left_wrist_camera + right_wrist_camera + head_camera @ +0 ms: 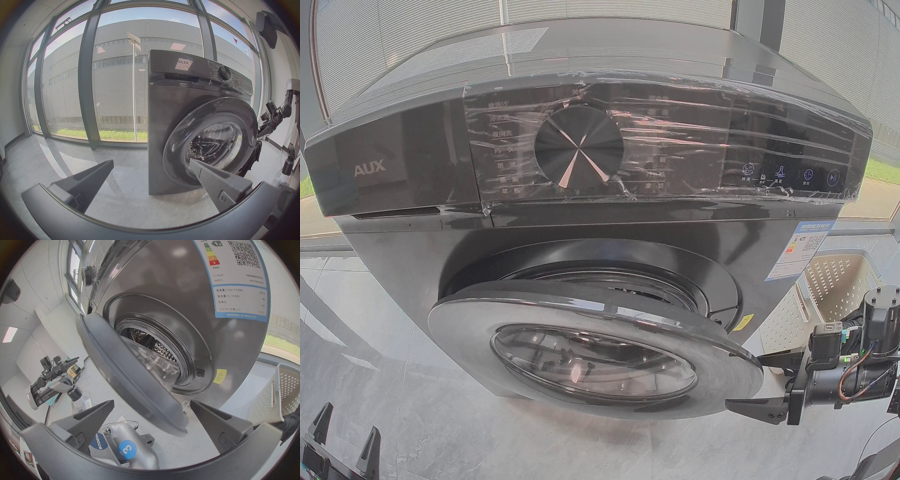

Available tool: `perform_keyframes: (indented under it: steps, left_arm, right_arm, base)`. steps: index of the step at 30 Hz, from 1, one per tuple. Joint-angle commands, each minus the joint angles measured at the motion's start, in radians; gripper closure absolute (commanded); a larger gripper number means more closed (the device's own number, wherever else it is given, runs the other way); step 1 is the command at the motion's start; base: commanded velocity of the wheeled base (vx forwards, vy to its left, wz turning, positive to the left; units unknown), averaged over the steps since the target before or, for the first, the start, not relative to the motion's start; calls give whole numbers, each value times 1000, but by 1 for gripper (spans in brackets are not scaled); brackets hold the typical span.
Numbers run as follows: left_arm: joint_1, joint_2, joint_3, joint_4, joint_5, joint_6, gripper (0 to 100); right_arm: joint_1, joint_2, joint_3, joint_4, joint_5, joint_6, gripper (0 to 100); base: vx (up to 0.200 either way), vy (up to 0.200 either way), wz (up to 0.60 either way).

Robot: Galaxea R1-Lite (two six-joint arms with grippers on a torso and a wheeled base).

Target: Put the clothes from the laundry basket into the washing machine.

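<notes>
The dark grey washing machine (600, 156) fills the head view, its round door (594, 350) swung partly out from the drum opening (612, 281). At the door's free right edge my right gripper (745, 381) stands open, one finger on each side of the rim; the right wrist view has the door rim (134, 377) between the fingers (93, 415) with the drum (150, 346) behind. The white perforated laundry basket (837, 287) stands right of the machine, with dark clothes (292, 424) at its edge. My left gripper (347, 431) is open and low at the front left, holding nothing.
Grey tiled floor (394, 375) lies in front and to the left of the machine. Tall windows (109, 78) stand behind it. The windows go on to the right past the basket (275, 393). The other arm in the right wrist view is my own left arm.
</notes>
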Motion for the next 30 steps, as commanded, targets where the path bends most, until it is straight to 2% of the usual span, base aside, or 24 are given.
perform_keyframes:
  steps: [1,10,14,19,23,28,30]
  left_arm:
    - [-1,-18,15,0,1,0,0]
    - [-1,-18,15,0,1,-1,0]
    - [1,-18,15,0,1,-1,0]
    - [1,-18,15,0,1,-4,0]
    - [1,-18,15,0,1,-1,0]
    - [-1,-18,15,0,1,0,0]
    - [-1,-18,15,0,1,-1,0]
  right_arm:
    - [-26,-2,-21,0,-2,-4,0]
    - [-8,72,-42,-2,0,-5,0]
    - [3,70,-33,0,1,-4,0]
    - [52,32,7,0,4,7,0]
    - [40,14,19,-2,6,4,0]
    - [6,38,-26,0,-2,-4,0]
    - [6,67,-42,-2,-2,-4,0]
  base:
    - [0,0,0]
    - [-200,0,0]
    - [0,0,0]
    - [0,0,0]
    - [0,0,0]
    - [0,0,0]
    - [-200,0,0]
